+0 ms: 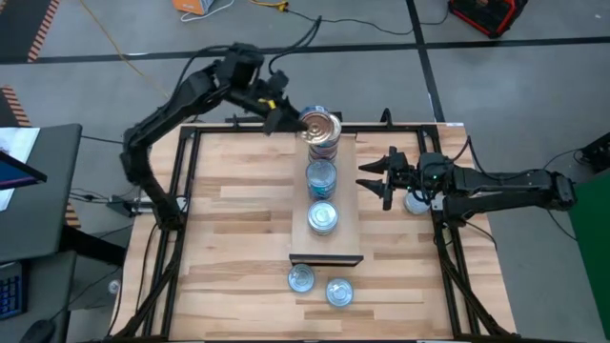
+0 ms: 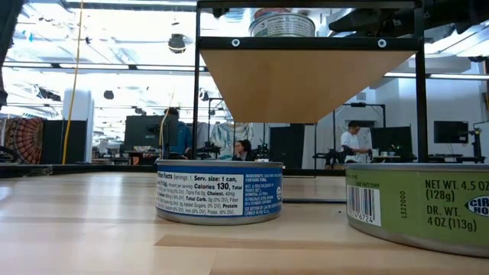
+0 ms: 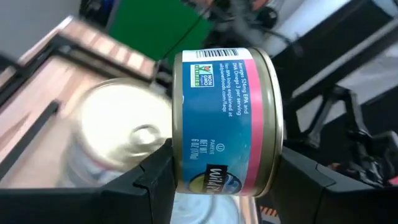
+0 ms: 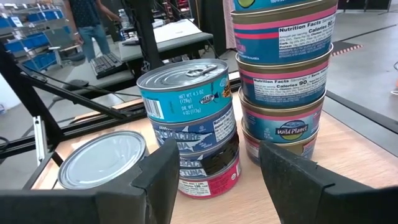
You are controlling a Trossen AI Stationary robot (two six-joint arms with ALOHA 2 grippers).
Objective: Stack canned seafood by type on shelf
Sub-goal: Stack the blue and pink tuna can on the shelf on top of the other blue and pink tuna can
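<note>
Nearest the front edge, two loose tins [image 1: 315,284] wait on the tabletop [image 1: 229,238]; the shelf [image 1: 348,205] beyond carries three stacks. Right gripper [image 1: 374,178] waits spread beside it. At the far stack [image 1: 321,133], the left gripper [image 1: 286,116] pinches a blue-and-pink tin [image 3: 227,121]: centre it squarely before release, or it may topple.

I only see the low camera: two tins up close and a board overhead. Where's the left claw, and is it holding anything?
Observer: The left gripper is at the far end of the light-wood shelf, shut on a blue-and-pink round tin.
Operator: What's on top of the shelf?
Observer: Three stacks of tins in a row; the far stack is the tallest.
Operator: And the other claw?
Observer: The right gripper is beside the shelf, open and empty, pointing at the stacks.
</note>
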